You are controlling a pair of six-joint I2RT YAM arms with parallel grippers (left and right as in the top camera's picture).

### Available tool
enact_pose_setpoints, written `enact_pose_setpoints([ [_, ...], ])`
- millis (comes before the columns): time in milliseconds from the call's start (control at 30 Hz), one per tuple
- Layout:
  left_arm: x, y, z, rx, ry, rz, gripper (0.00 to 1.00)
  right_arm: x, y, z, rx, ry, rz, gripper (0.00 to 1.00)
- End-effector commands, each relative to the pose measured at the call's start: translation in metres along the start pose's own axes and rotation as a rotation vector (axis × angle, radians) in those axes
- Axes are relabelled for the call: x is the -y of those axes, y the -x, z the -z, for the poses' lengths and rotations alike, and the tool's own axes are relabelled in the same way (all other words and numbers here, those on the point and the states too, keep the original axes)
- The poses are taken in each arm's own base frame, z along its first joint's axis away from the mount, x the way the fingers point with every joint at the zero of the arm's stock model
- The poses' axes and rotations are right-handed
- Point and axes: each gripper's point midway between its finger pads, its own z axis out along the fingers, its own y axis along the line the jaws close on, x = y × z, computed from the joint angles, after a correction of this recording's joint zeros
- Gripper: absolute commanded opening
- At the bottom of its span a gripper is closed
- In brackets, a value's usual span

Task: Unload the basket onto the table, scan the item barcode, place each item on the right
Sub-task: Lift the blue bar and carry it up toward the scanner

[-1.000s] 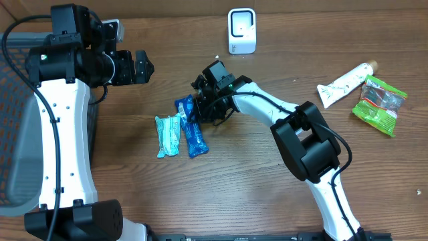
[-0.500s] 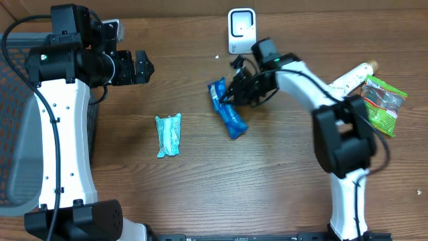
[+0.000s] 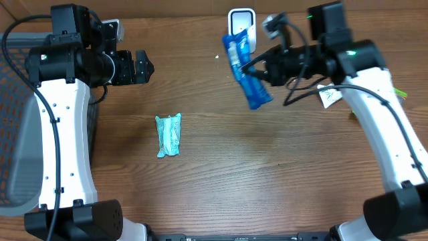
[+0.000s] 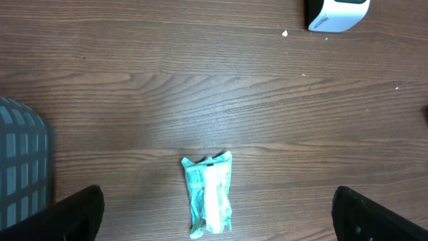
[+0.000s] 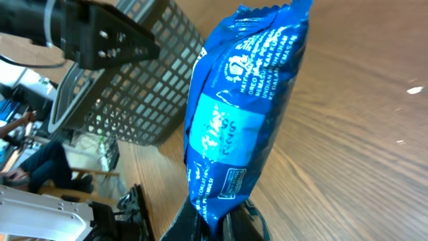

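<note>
Blue packet (image 3: 246, 67): held up in the air, upper middle of the overhead view, hanging at a tilt. In the right wrist view (image 5: 244, 114) it fills the centre, printed face to the camera.
Right gripper (image 3: 259, 69): clamped tight on the packet, and there it is pinching the packet's middle at the lower edge of the wrist view (image 5: 217, 217).
Scanner (image 3: 241, 20): white, upright, top centre, its lower part hidden behind the packet's top end.
Teal packet (image 3: 168, 135): flat on the wood, left of centre, well apart from the blue one.
Left gripper (image 3: 146, 67): upper left, jaws spread wide, nothing between them.
Basket (image 3: 13, 114): grey mesh, far left edge.
Table (image 3: 234, 181): brown wood grain.
</note>
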Motion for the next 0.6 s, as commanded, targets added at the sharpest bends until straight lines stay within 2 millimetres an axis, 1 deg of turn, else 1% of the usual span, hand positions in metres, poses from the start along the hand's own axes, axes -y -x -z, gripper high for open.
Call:
enact_pose_setpoints([
  [0, 0.002, 0.002, -0.002, 0.001, -0.012, -0.02, 1.0, -0.025, 0.012, 0.028, 0.061, 0.03, 0.065, 0.04],
  [133, 0.002, 0.002, -0.002, 0.001, -0.012, -0.019, 1.0, -0.022, 0.013, 0.034, 0.071, 0.019, 0.044, 0.04],
  [333, 0.002, 0.002, -0.002, 0.001, -0.012, -0.02, 1.0, -0.017, 0.016, 0.035, 0.084, -0.003, 0.045, 0.04],
  [567, 0.002, 0.002, -0.002, 0.001, -0.012, -0.02, 1.0, 0.025, 0.028, 0.042, 0.136, -0.244, -0.085, 0.04],
])
